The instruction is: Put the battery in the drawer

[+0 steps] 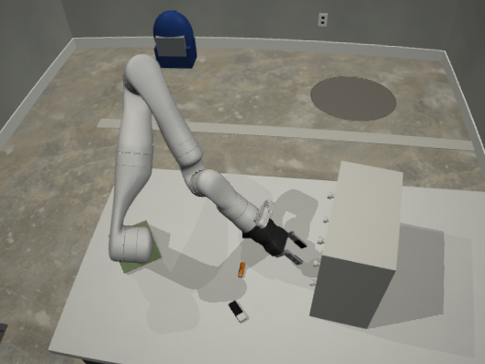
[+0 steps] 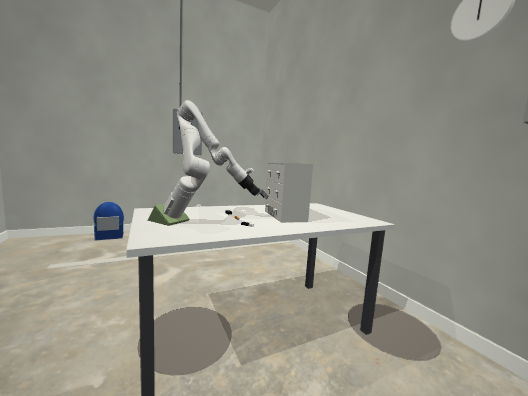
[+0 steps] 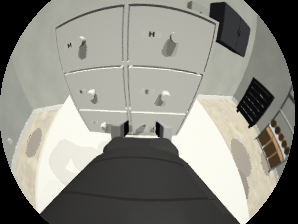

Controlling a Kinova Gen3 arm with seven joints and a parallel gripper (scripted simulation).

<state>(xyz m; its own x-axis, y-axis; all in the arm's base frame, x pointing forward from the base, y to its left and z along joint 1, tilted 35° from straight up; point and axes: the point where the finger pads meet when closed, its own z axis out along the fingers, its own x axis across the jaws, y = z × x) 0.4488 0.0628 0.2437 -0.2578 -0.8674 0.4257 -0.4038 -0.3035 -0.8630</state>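
Note:
The small white chest (image 1: 360, 244) stands on the right of the table, its drawer fronts and knobs facing my arm. The wrist view shows its six drawers (image 3: 129, 70) in two columns, all pushed in; the marks on them are too small to read. My gripper (image 1: 298, 251) is open and empty. It hovers a short way in front of the chest's lower drawers and points at them (image 3: 143, 127). The nine-volt battery (image 1: 238, 312), black with a white end, lies flat on the table to the left of the chest, apart from the gripper. It also shows in the exterior view (image 2: 246, 224).
A small orange cylinder (image 1: 241, 269) lies on the table between the arm and the battery. The arm's green base (image 1: 140, 248) sits at the table's left. The table's front edge is close below the battery.

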